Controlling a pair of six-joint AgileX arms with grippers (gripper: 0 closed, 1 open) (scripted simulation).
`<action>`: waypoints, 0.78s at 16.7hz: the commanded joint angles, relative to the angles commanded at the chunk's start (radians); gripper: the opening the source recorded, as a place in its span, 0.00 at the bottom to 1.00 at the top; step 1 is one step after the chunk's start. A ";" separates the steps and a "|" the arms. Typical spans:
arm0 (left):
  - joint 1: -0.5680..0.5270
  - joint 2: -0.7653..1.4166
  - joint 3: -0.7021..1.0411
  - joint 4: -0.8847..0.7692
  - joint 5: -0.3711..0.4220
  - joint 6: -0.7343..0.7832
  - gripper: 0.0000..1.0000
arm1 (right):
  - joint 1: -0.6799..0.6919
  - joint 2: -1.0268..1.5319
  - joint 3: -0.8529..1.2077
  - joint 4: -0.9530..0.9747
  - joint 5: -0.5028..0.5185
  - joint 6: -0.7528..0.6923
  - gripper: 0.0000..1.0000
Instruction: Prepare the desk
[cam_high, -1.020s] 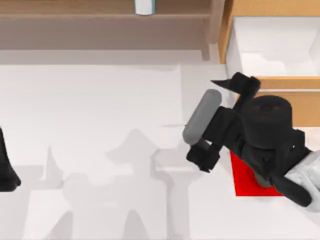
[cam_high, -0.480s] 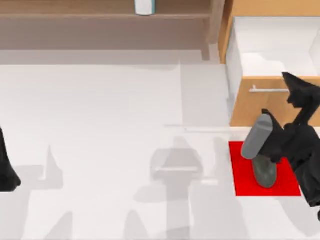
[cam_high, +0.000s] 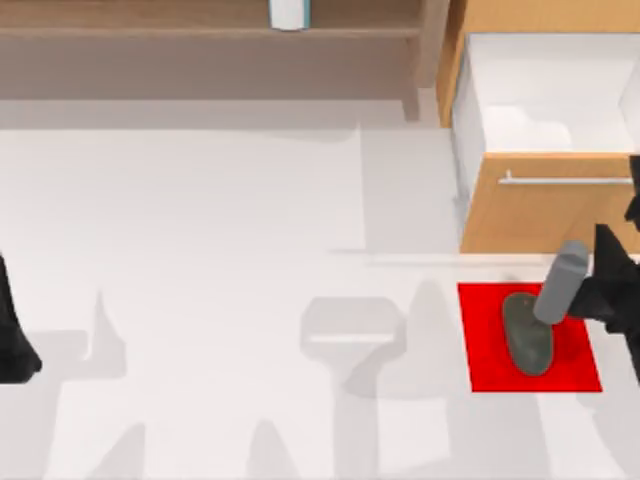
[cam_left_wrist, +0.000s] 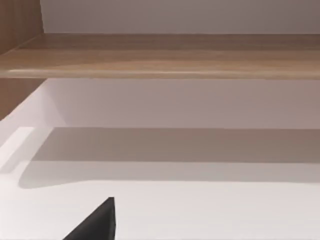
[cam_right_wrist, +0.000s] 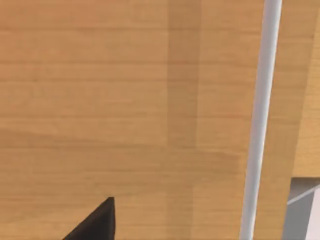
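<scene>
One white table (cam_high: 200, 220) holds one shelf (cam_high: 200, 30) at the far side, one open drawer (cam_high: 545, 205) far right, one red mat (cam_high: 480, 345) with one grey lump (cam_high: 527, 335), and two arms at the left and right edges, hands' grip unclear.

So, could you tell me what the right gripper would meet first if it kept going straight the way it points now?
Most likely the drawer front, close ahead in the right wrist view, beside its silver bar handle; exact depth is unclear.
</scene>
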 joint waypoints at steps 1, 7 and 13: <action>0.000 0.000 0.000 0.000 0.000 0.000 1.00 | 0.000 0.000 0.000 0.000 0.000 0.000 1.00; 0.000 0.000 0.000 0.000 0.000 0.000 1.00 | -0.020 0.010 0.053 -0.042 -0.020 0.000 1.00; 0.000 0.000 0.000 0.000 0.000 0.000 1.00 | -0.038 0.016 0.094 -0.077 -0.038 0.000 1.00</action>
